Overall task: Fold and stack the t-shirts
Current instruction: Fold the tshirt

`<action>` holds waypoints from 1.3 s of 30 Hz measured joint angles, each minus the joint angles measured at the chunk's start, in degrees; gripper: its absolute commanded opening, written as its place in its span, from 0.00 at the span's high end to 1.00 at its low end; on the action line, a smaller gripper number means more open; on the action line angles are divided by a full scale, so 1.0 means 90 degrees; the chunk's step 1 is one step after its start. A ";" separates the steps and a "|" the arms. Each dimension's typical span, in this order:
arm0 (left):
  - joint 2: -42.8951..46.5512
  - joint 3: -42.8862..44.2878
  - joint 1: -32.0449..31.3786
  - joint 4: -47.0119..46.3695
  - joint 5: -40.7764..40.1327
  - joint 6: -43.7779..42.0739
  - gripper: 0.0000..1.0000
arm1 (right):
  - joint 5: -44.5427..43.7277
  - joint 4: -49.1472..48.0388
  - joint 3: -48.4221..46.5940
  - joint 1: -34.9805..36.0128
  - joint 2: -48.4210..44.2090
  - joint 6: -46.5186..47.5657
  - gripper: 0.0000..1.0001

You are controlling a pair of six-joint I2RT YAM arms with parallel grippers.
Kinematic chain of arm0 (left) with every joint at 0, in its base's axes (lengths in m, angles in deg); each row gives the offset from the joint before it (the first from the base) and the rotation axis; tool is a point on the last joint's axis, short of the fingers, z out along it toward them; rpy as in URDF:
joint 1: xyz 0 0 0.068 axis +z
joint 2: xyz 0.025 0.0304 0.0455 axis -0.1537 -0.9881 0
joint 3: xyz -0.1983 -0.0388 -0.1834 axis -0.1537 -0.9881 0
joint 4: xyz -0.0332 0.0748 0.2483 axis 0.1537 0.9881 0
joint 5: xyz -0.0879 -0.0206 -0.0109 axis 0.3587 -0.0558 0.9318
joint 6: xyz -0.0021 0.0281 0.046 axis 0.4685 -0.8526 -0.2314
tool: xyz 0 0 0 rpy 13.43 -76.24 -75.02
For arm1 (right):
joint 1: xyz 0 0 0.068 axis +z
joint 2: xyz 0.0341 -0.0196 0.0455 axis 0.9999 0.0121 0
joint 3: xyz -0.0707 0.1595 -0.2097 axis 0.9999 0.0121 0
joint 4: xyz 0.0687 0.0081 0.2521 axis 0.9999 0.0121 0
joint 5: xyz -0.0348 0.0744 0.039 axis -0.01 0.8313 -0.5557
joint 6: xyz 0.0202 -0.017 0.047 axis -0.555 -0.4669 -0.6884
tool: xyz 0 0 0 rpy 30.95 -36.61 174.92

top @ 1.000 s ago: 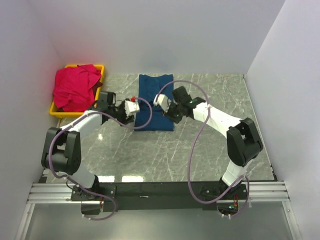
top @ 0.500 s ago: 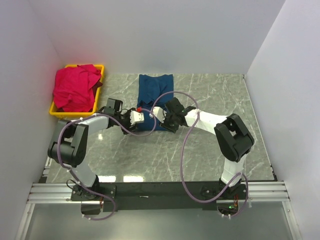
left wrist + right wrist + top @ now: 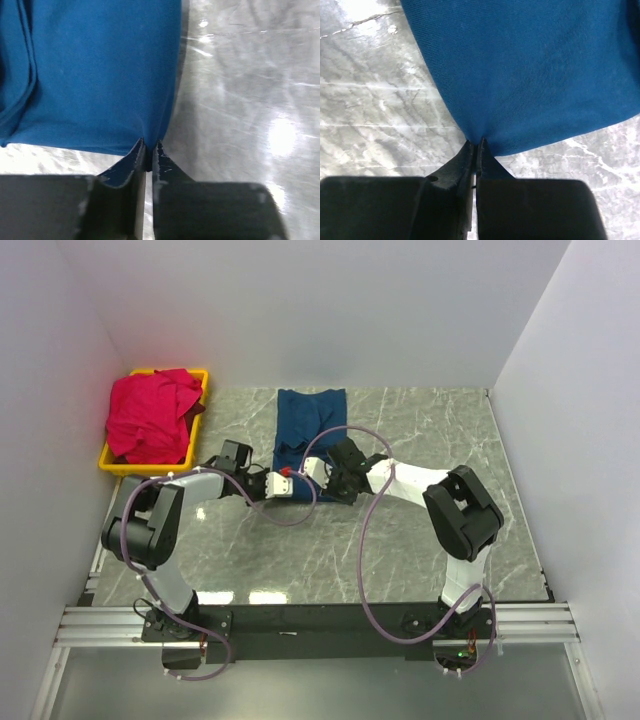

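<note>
The navy blue t-shirt (image 3: pixel 310 420) lies on the marble table as a long folded strip running away from the arms. My left gripper (image 3: pixel 292 486) is shut on its near left corner; in the left wrist view the cloth (image 3: pixel 100 75) is pinched at the fingertips (image 3: pixel 149 146). My right gripper (image 3: pixel 322 480) is shut on the near right corner, and the right wrist view shows the blue fabric (image 3: pixel 530 70) pulled into the closed tips (image 3: pixel 480 142). The red-pink t-shirt (image 3: pixel 150 415) is bunched in the yellow bin.
The yellow plastic bin (image 3: pixel 112 462) sits at the far left against the wall. White walls enclose the table on three sides. Purple cables (image 3: pixel 375 540) loop over both arms above the marble (image 3: pixel 430 430).
Both grippers moved inward and down to the shirt's near edge and closed on its corners. The shirt's near end still lies flat between them.
</note>
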 measured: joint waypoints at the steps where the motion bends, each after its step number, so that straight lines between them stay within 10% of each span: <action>1: 0.0017 0.0015 0.0024 0.0083 0.0034 -0.0002 0.96 | 0.0036 0.0051 -0.0022 -0.0032 -0.0002 -0.0019 1.00; 15: 0.1783 0.1396 0.0420 0.1909 0.0777 0.0636 0.99 | 0.1010 0.1610 -0.1336 -0.0755 -0.2091 -0.0199 1.00; 30: 0.4748 -0.0692 -0.1020 0.4935 0.1219 0.0386 1.00 | 0.2650 0.3764 0.1309 0.0549 -0.4835 0.0107 1.00; 39: 0.3405 0.0872 -0.0483 0.5163 0.1190 0.0884 0.98 | 0.2589 0.4080 -0.0134 -0.0146 -0.3891 0.0622 1.00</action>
